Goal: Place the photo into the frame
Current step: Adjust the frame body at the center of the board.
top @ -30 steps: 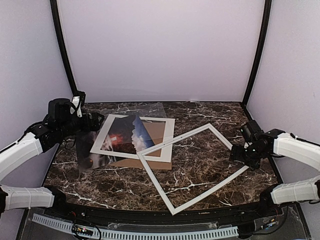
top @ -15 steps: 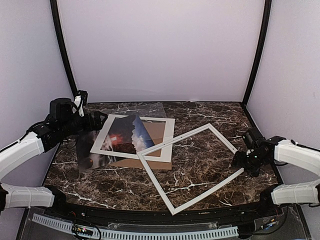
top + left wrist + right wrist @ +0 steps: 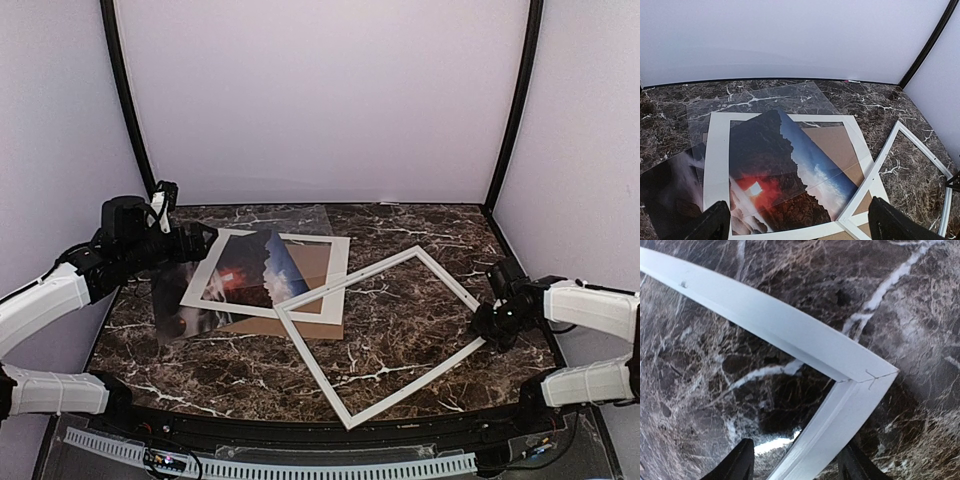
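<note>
The photo point(image 3: 785, 170) is not in the frame point(image 3: 765, 322) yet. It lies on the worktop point(image 3: 400, 330) just in front of the left tool point(image 3: 801, 222), partly under a white mat point(image 3: 717, 165). That tool is spread wide and holds nothing. The right tool point(image 3: 799, 460) has a finger on each side of the frame's edge, near a corner. A gap shows, so it is not pinching. I think nearly all the job is left.

lab robot booth: plain white walls point(image 3: 320, 100) around marble-patterned table point(image 3: 420, 230)
</note>
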Controlling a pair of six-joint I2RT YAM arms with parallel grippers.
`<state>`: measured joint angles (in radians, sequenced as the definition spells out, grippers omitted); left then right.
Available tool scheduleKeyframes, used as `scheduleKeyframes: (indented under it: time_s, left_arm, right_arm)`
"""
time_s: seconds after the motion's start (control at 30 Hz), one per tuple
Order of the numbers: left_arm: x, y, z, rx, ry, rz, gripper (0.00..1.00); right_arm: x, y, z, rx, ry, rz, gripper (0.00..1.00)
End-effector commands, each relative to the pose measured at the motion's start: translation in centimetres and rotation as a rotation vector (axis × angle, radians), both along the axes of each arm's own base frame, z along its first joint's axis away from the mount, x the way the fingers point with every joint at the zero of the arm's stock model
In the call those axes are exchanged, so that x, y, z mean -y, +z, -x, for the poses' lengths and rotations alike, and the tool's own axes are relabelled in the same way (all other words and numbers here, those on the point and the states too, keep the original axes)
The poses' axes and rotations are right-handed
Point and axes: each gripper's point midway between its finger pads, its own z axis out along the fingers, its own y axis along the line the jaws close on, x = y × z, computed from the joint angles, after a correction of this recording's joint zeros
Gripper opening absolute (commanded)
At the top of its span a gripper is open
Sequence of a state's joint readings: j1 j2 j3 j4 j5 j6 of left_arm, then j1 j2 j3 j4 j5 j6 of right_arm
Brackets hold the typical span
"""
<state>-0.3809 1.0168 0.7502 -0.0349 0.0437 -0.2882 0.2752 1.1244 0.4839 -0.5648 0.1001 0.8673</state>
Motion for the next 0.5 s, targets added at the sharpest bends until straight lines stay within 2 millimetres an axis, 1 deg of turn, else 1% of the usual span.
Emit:
scheduleKeyframes:
  time_s: [0.0,0.07,0.3,0.4,0.43,0.47]
  left_arm:
    - [0.4,0.1,0.2,0.008,-0.015,0.015,0.99]
    - [0.4,0.1,0.2,0.006,-0.018,0.010,0.99]
    - [0.6,-0.4,0.4,-0.007,-0.026,0.000,0.99]
    - [0.9,-0.9,0.3,-0.025,-0.034,-0.012,0.99]
    - [1.0,-1.4,0.3,-0.041,-0.037,-0.024,0.99]
    - [1.0,-1.4,0.3,-0.045,-0.039,-0.032,0.99]
  right_arm:
    - [0.7,0.8,-2.6,0.056,0.004,0.029,0.54]
    - [1.1,1.1,-3.5,0.064,0.014,0.059,0.51]
    - [3.7,1.6,-6.1,0.053,0.051,0.192,0.43]
    - [4.8,1.6,-7.3,0.034,0.082,0.238,0.40]
    - [5.1,1.5,-7.7,0.024,0.100,0.251,0.39]
    - [5.3,1.4,-8.2,0.015,0.118,0.264,0.38]
